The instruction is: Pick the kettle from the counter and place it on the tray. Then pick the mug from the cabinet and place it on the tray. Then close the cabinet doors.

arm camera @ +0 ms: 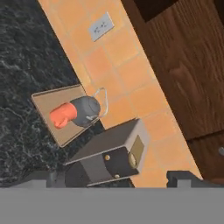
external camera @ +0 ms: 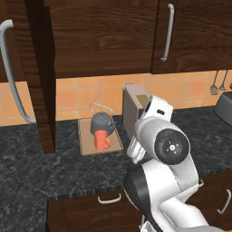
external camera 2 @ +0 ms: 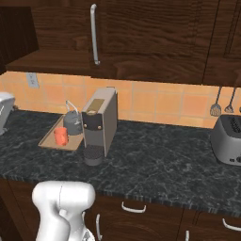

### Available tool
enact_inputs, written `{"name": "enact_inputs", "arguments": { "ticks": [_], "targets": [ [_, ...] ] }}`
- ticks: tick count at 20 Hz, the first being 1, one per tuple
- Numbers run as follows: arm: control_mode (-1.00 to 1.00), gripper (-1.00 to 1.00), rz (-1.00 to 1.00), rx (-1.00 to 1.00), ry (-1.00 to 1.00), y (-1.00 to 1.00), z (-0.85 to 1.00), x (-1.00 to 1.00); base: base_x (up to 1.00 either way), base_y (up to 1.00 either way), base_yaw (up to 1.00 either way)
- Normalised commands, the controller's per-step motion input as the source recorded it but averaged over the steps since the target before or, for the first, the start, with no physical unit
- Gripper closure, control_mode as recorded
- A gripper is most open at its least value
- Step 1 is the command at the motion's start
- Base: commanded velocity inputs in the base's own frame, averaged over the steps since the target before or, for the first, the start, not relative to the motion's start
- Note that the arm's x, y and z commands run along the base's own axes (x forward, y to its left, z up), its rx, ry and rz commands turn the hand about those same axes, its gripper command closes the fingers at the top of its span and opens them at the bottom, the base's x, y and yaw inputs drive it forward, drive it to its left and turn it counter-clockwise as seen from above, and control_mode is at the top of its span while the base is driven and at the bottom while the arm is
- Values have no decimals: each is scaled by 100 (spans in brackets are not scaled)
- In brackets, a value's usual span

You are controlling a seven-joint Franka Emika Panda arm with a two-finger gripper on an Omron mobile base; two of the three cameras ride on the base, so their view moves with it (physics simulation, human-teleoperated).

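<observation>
The dark grey kettle and the orange-red mug stand together on the tan tray, which lies on the counter against the tiled wall. The mug is in front of the kettle. My gripper is open and empty, hovering in front of the coffee machine and away from the tray. The cabinet's left door stands swung out. Its right door lies shut.
A tall grey coffee machine stands just right of the tray. A toaster and hanging utensils are at the far right. A wall outlet sits above the counter. Drawers run below.
</observation>
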Motion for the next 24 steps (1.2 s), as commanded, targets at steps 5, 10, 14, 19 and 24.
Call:
{"name": "enact_inputs", "arguments": {
  "ticks": [5,10,14,19,24],
  "targets": [
    [-100,-100,0,-36,-4,19,-55,0,0,0,0],
    [-100,100,0,-8,-7,43,-50,0,0,0,0],
    [-100,100,0,-5,-4,31,-50,2,0,0,0],
    [-100,100,0,-12,-7,31,-51,14,0,0,0],
    [-100,100,-9,-30,-9,64,-33,30,0,0,0]
  ]
}}
